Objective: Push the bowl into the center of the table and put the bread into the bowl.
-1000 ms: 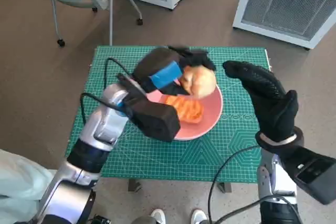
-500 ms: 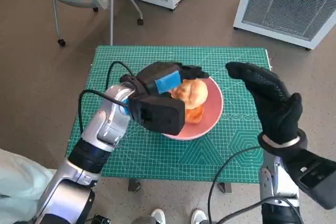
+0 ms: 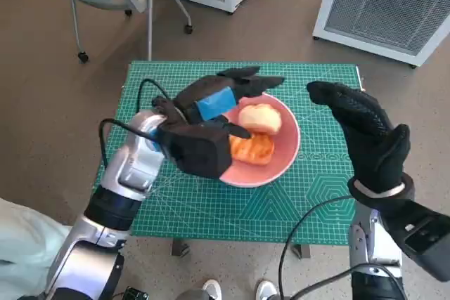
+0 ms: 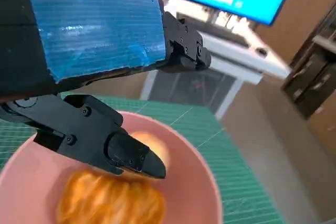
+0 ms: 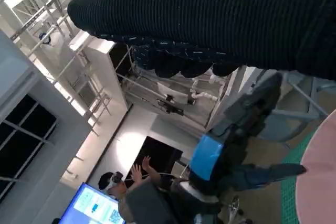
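While the pink bowl (image 3: 281, 159) sits near the middle of the green cutting mat (image 3: 176, 201) that covers the small table, two pieces of bread lie inside it: a pale round bun (image 3: 259, 118) toward the far side and an orange-brown piece (image 3: 252, 148) touching it on the near side. The left hand (image 3: 219, 96), black with blue tape across its back, hovers over the bowl's left part with its fingers (image 3: 254, 79) spread apart and holding nothing; one digit (image 3: 234, 130) reaches just above the bread. The right hand (image 3: 362, 135), in a black knitted glove, is raised beside the table's right edge, clear of the bowl, fingers extended and empty. In the right wrist view, a person (image 5: 118, 179) stands far off near a blue screen (image 5: 94, 207).
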